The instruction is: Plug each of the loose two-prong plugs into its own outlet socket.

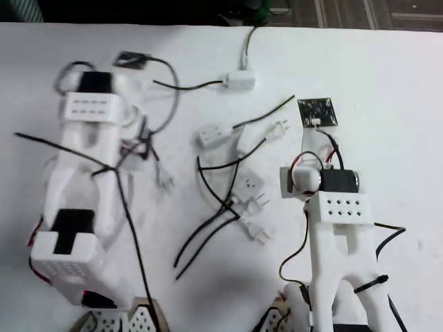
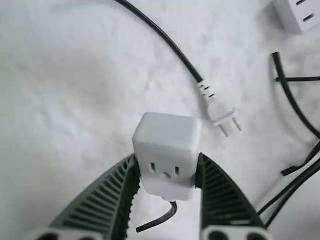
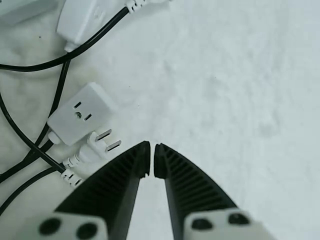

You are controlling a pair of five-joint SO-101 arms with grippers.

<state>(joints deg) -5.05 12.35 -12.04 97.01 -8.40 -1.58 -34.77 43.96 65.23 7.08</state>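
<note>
Gripping a white socket cube [image 2: 167, 135], the left gripper [image 2: 167, 159] has its ribbed jaws clamped against the cube's two sides. The slotted face is turned toward the wrist camera, and a black cord [image 2: 160, 220] leaves beneath it. Cannot tell whether the cube touches the worktop [image 2: 65, 100] or is held just above it. A loose two-prong plug [image 2: 222, 117] lies just beside the cube, not inserted.

Right gripper [image 3: 151, 160]: jaws almost closed, a thin slit between the tips, nothing held, over bare worktop. Near it a second socket cube [image 3: 80, 117] lies flat, with another plug [image 3: 102, 142] right against its edge, prongs outside the slots.

High view: sockets, plugs and black leads [image 1: 208, 235] gather mid-worktop. A further socket [image 1: 239, 81] lies toward the far edge.
</note>
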